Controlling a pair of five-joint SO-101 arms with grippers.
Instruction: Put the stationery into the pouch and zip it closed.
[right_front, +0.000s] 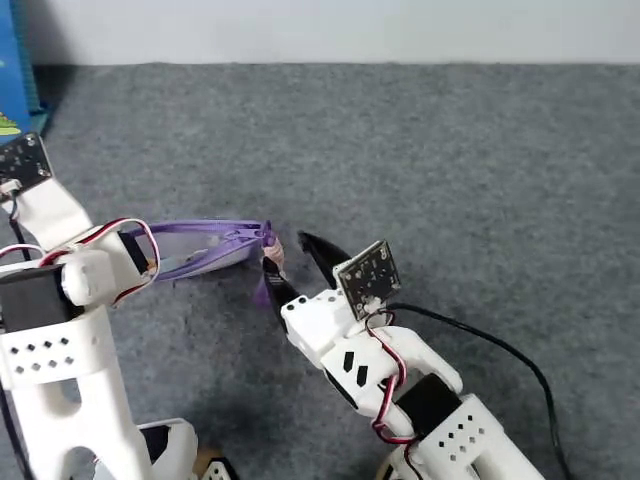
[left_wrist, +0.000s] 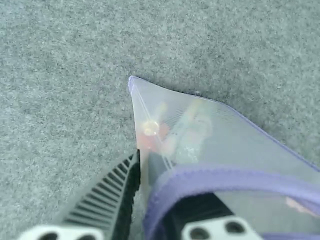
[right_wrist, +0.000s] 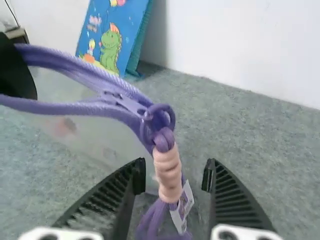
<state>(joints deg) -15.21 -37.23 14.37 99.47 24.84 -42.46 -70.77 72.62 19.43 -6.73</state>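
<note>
The clear pouch (right_front: 205, 250) with purple zip trim is held up off the grey carpet. My left gripper (right_front: 148, 262) is shut on its left end. In the left wrist view the gripper (left_wrist: 150, 175) pinches the pouch wall (left_wrist: 225, 145), with pale and pink stationery (left_wrist: 172, 132) showing inside. My right gripper (right_front: 285, 250) is at the pouch's right end. In the right wrist view it (right_wrist: 174, 167) stands open on either side of the beaded zip pull (right_wrist: 167, 170), which hangs from the slider (right_wrist: 125, 102). Beyond the slider the two zip bands lie apart.
A blue picture book (right_wrist: 112, 37) leans against the white wall at the carpet's far left corner (right_front: 12, 80). A black cable (right_front: 500, 350) trails from the right arm. Bare grey carpet (right_front: 450, 170) stretches behind and to the right.
</note>
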